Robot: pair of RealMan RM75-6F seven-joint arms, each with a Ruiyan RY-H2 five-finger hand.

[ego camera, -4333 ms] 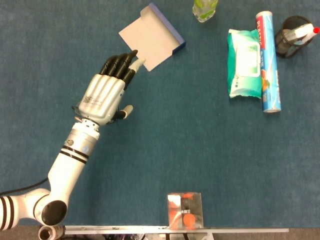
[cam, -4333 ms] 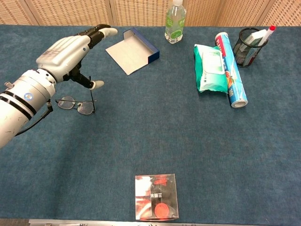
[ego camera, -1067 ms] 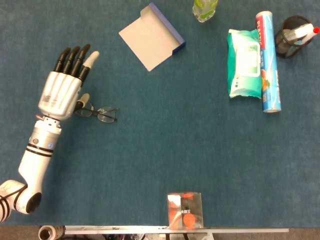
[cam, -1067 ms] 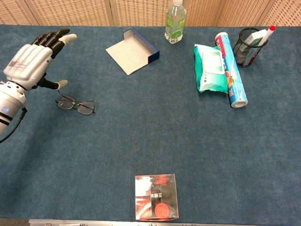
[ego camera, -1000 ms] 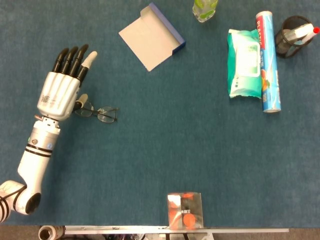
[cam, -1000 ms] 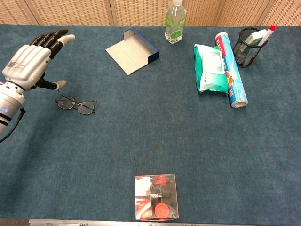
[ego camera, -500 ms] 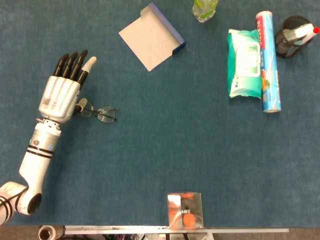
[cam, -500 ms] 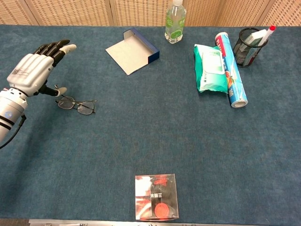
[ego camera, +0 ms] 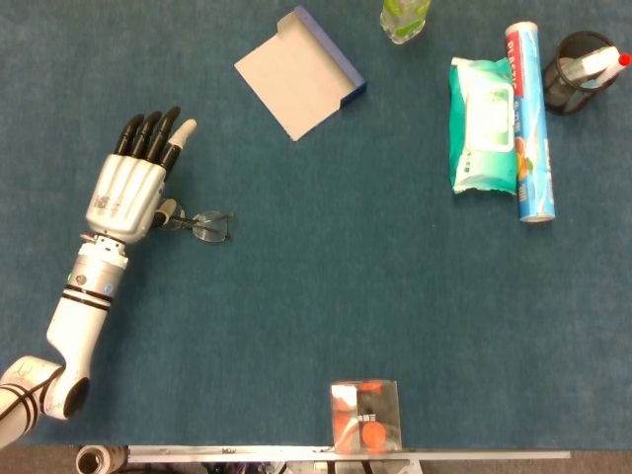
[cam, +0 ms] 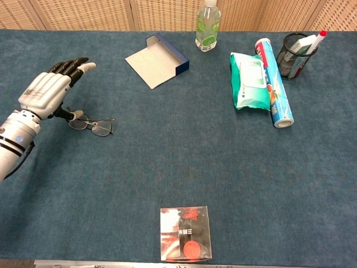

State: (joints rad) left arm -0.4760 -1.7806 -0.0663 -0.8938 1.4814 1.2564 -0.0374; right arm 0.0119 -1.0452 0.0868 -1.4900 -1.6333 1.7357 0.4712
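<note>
The left hand (ego camera: 128,188) hovers flat over the blue felt surface (ego camera: 326,286), fingers stretched out and spread, holding nothing. Its thumb lies just beside the thin wire-framed spectacles (ego camera: 200,224) (whether it touches them I cannot tell), which lie folded just right of the hand. The open blue-rimmed cardboard box (ego camera: 301,73) sits well apart, farther back.
</note>
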